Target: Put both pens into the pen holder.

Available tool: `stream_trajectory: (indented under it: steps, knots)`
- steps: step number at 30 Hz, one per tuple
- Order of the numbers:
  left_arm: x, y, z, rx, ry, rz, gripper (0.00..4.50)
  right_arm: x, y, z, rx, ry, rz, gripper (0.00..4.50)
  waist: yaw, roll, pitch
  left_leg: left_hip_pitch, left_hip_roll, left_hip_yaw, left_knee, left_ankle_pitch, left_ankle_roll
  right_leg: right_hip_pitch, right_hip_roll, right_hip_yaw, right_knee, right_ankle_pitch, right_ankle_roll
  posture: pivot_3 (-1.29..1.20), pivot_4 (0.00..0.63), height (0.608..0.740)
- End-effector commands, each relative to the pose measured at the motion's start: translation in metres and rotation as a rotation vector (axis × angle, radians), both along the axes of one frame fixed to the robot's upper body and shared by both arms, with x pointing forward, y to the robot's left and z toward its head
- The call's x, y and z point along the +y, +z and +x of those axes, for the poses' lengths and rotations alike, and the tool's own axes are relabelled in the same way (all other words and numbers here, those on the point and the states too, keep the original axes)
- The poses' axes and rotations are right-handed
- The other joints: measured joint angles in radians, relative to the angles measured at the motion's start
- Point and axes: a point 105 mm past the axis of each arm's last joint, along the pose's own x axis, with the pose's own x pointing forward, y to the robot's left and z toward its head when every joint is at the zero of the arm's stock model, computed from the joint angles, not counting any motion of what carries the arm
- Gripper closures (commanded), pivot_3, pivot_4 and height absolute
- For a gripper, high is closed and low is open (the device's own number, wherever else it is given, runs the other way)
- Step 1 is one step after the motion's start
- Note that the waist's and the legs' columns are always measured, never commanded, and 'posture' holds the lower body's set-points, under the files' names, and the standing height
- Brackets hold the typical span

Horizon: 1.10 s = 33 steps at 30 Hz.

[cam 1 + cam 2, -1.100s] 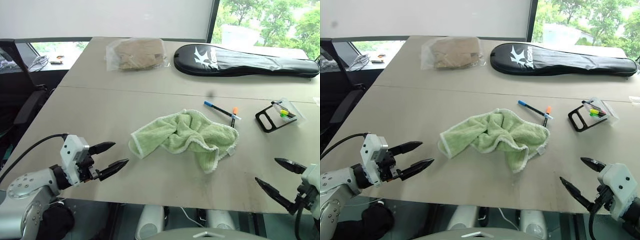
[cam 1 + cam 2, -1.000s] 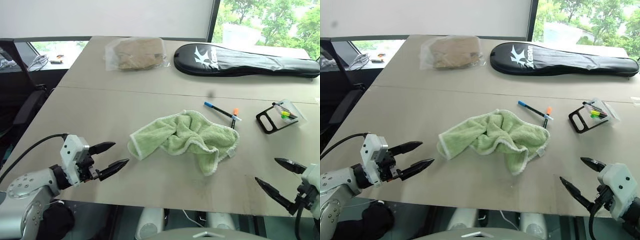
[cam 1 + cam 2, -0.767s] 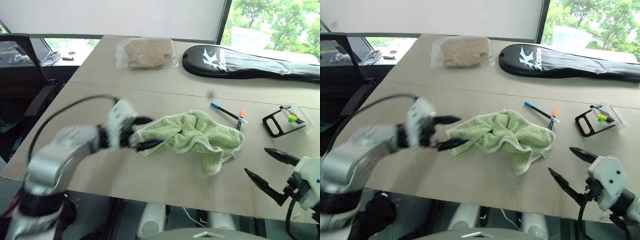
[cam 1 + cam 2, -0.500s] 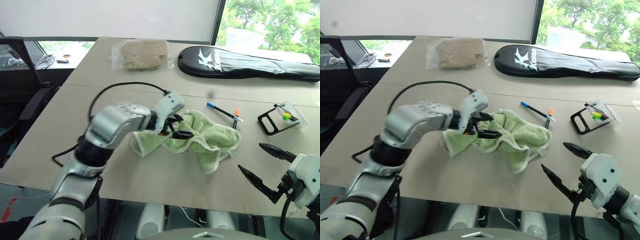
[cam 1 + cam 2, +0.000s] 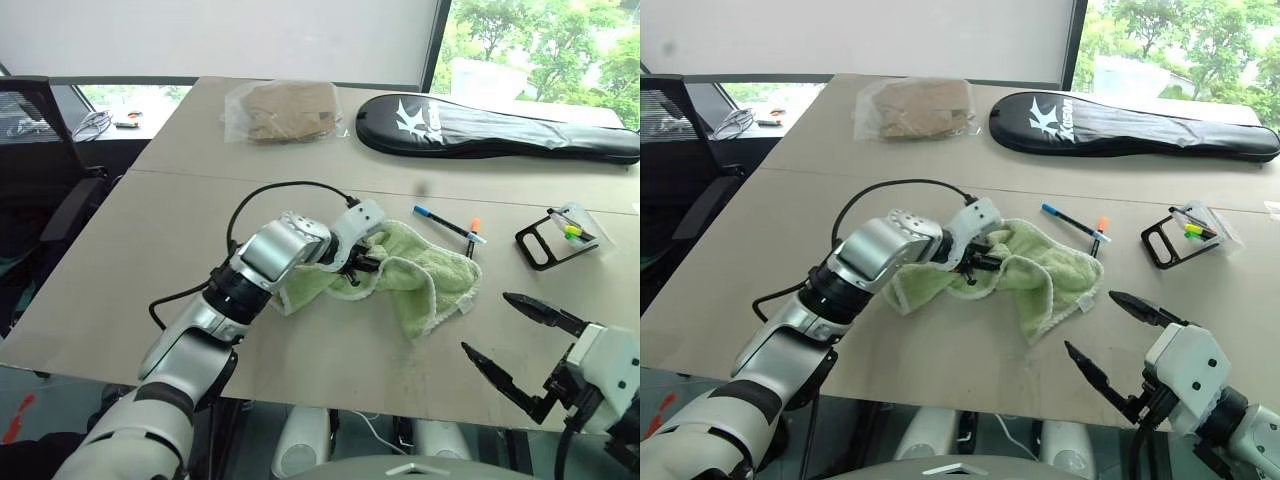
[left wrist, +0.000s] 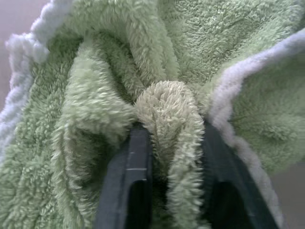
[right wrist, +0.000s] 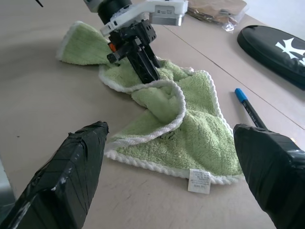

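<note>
The left gripper [image 5: 368,262] is pinched tight on a fold of the green towel [image 5: 420,280] in the middle of the table [image 5: 150,230]. The right gripper [image 5: 515,345] hangs near the table's front edge with its fingers spread wide — nothing in them. The two pens [image 5: 447,224] lie on the table just behind the towel, and the pen holder [image 5: 552,238] lies off to their right.
</note>
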Motion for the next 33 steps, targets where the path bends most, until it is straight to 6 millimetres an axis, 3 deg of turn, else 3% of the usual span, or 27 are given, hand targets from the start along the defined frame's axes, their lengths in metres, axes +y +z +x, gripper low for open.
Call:
stream_trajectory:
  steps: [1, 2, 7, 10, 15, 16, 17, 19, 22, 26, 28, 30, 33]
  knots:
    - [0.072, 0.028, 0.016, -0.076, 0.227, -0.013, 4.48, 0.014, 0.013, 0.002, -0.054, 0.068, 0.027, 0.00, -0.009, 0.000, 0.000, 0.000, 0.000, 0.000, 0.000, 0.000, 0.000, -0.001, 0.001, 0.000, 0.000, 0.000, 0.000, 0.00, 0.150, 0.740]
    - [0.102, 0.034, 0.020, -0.110, 0.324, 0.005, 4.48, 0.017, 0.014, 0.004, -0.054, 0.088, 0.033, 0.00, -0.024, -0.002, 0.001, 0.000, 0.001, 0.000, -0.001, 0.000, 0.000, -0.001, 0.002, 0.002, 0.000, 0.000, 0.000, 0.00, 0.150, 0.740]
    - [0.206, 0.049, 0.022, -0.242, 0.663, 0.125, 4.48, 0.026, 0.012, 0.014, -0.044, 0.160, 0.047, 0.00, -0.025, -0.003, 0.002, 0.001, 0.001, -0.002, -0.002, 0.000, 0.000, -0.005, 0.006, 0.005, 0.004, -0.001, -0.003, 0.00, 0.150, 0.740]
    - [0.236, 0.054, 0.021, -0.322, 0.777, 0.171, 4.48, 0.030, 0.011, 0.022, -0.045, 0.199, 0.049, 0.00, -0.010, -0.005, 0.003, 0.001, -0.001, -0.001, -0.002, 0.000, -0.001, -0.005, 0.002, 0.005, 0.004, -0.001, -0.002, 0.00, 0.150, 0.740]
    - [0.271, 0.037, 0.014, -0.375, 0.921, 0.266, 4.48, 0.032, 0.006, 0.039, -0.027, 0.224, 0.029, 0.00, 0.005, -0.010, 0.004, -0.001, -0.002, 0.001, 0.000, -0.003, -0.004, -0.005, -0.002, 0.004, 0.001, -0.001, -0.002, 0.00, 0.150, 0.740]
    - [0.281, 0.037, 0.012, -0.394, 0.960, 0.298, 3.78, 0.030, 0.003, 0.045, -0.023, 0.196, 0.015, 0.00, 0.005, -0.011, 0.004, -0.002, -0.002, 0.001, 0.000, -0.003, -0.004, -0.005, -0.002, 0.004, 0.001, -0.001, -0.002, 0.00, 0.150, 0.740]
    - [0.286, 0.037, 0.010, -0.407, 0.978, 0.296, 3.51, 0.028, 0.001, 0.051, -0.029, 0.165, -0.003, 0.00, 0.005, -0.011, 0.003, -0.002, -0.002, 0.000, 0.000, -0.002, -0.003, -0.005, -0.002, 0.004, 0.002, -0.001, -0.002, 0.00, 0.150, 0.740]
    - [0.278, 0.043, 0.009, -0.424, 0.960, 0.193, 2.71, 0.023, -0.002, 0.062, -0.038, 0.109, -0.048, 0.00, 0.001, -0.012, 0.003, -0.002, -0.001, 0.000, 0.000, -0.001, 0.000, -0.005, -0.001, 0.003, 0.002, -0.001, -0.002, 0.00, 0.150, 0.740]
    - [0.228, 0.064, 0.000, -0.407, 0.746, -0.120, 1.21, 0.012, -0.008, 0.080, 0.009, 0.000, -0.078, 0.00, 0.001, -0.012, 0.003, -0.005, 0.000, 0.001, -0.001, 0.000, -0.001, -0.010, -0.001, 0.003, 0.005, 0.001, -0.006, 0.00, 0.150, 0.740]
    - [0.181, 0.078, -0.035, -0.423, 0.436, -0.237, 1.21, 0.001, -0.005, 0.103, 0.058, -0.084, -0.122, 0.00, 0.000, -0.011, 0.003, -0.009, -0.001, 0.003, 0.000, 0.000, -0.001, -0.013, -0.002, 0.005, 0.005, 0.002, -0.007, 0.00, 0.150, 0.740]
    - [0.149, 0.085, -0.052, -0.426, 0.271, -0.336, 1.21, -0.001, 0.005, 0.126, 0.020, -0.158, -0.171, 0.00, -0.008, -0.011, 0.003, -0.009, -0.001, 0.003, 0.000, 0.000, -0.001, -0.013, -0.002, 0.006, 0.005, 0.002, -0.007, 0.00, 0.150, 0.740]
    - [0.115, 0.088, -0.073, -0.381, 0.076, -0.409, 1.21, 0.002, 0.008, 0.149, 0.070, -0.201, -0.191, 0.00, -0.017, -0.011, 0.004, -0.008, -0.001, 0.003, 0.001, 0.000, -0.001, -0.013, -0.001, 0.005, 0.005, 0.002, -0.007, 0.00, 0.150, 0.740]
    - [0.091, 0.090, -0.084, -0.393, -0.042, -0.437, 1.21, 0.017, 0.009, 0.176, 0.150, -0.178, -0.211, 0.00, -0.021, -0.011, 0.004, -0.008, -0.001, 0.002, 0.001, 0.000, 0.000, -0.013, 0.000, 0.005, 0.005, 0.004, -0.010, 0.00, 0.150, 0.740]
